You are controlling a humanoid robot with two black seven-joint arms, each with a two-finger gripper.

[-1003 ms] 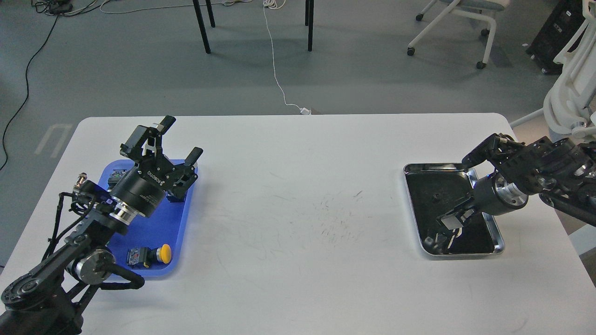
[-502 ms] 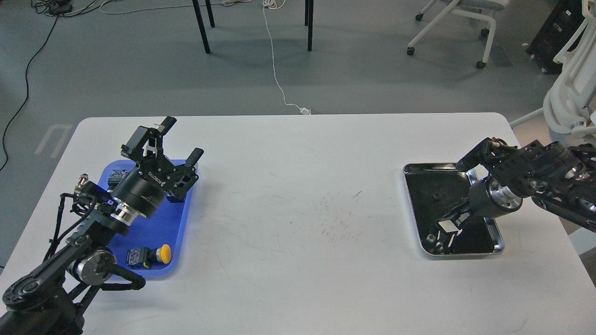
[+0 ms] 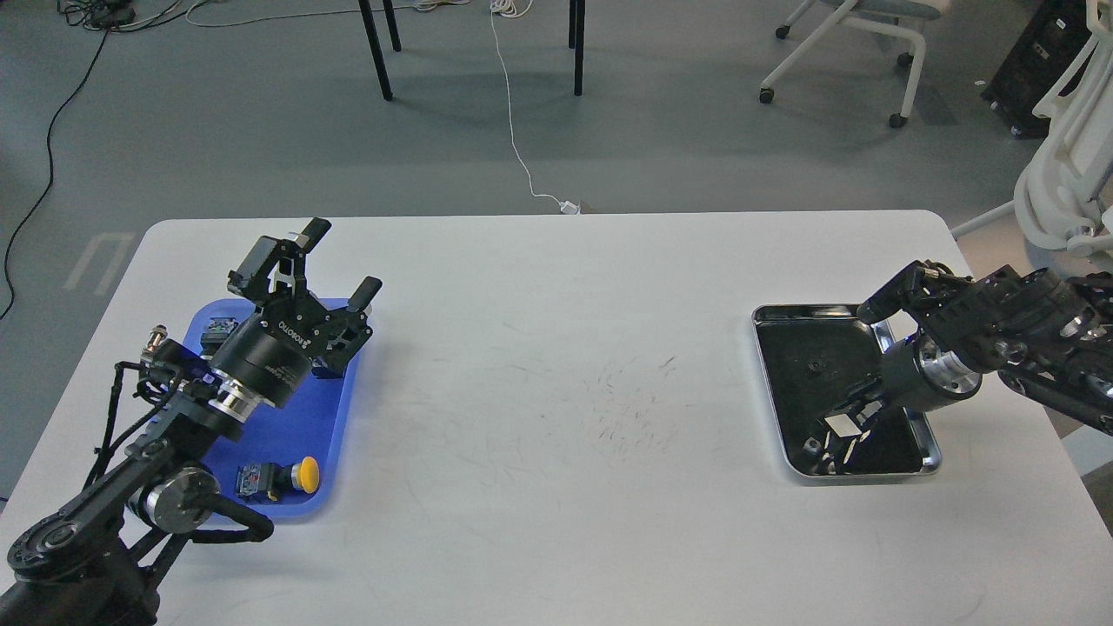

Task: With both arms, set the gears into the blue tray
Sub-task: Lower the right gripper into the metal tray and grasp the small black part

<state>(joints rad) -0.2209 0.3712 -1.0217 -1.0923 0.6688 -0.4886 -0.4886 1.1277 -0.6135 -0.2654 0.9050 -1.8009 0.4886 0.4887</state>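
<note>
- Tiny black gear (image 3: 815,366), toothed, sits in the silver tray (image 3: 929,439) on the table (image 3: 556,348).
- Left pincer (image 3: 337,261) gapes above the blue tray (image 3: 300,426).
- Right pincer (image 3: 835,439) is down in the silver tray; can't tell its grip.

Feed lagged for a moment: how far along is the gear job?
Done: no gear shows in the blue tray. In hand: the right gripper reaches into the silver tray; any grasp is unclear. A gear lies there. The left gripper hovers open over the blue tray. Left: transferring the gears.

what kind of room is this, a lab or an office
Probably a robotics lab or test room: cables trailing over a grey floor, wheeled chairs pushed aside, and a scuffed white table.
</note>
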